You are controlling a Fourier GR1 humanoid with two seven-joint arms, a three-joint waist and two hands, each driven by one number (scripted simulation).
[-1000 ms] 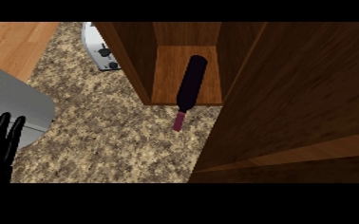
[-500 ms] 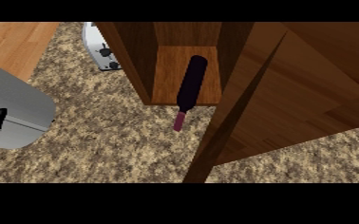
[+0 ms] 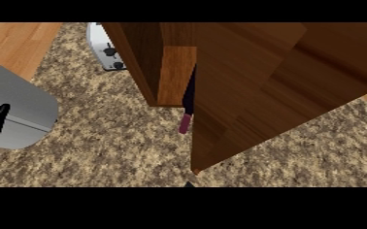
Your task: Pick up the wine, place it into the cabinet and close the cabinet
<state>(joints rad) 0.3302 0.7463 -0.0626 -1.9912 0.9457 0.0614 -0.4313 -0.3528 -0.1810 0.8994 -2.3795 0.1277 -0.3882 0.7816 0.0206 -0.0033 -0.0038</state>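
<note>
The wine bottle lies in the wooden cabinet [image 3: 154, 63] on the counter. Only a dark strip of its body [image 3: 190, 93] and its pink neck [image 3: 186, 123] show, the neck sticking out past the cabinet's front edge. The cabinet door [image 3: 272, 87] stands swung most of the way across the opening and covers the rest of the bottle. A black sliver of my left hand [image 3: 3, 117] shows at the left edge, in front of a grey object on the counter. A small dark bit under the door's lower corner may be my right hand [image 3: 189, 184]; the picture's lower edge cuts off the rest.
A silver toaster [image 3: 105, 48] stands behind the cabinet's left side. The speckled counter [image 3: 108, 145] runs across the front and left. Wooden floor [image 3: 22, 43] shows beyond the counter's edge at the upper left.
The cabinet door has swung leftward across the opening, now hiding most of the bottle. The view has shifted slightly.
</note>
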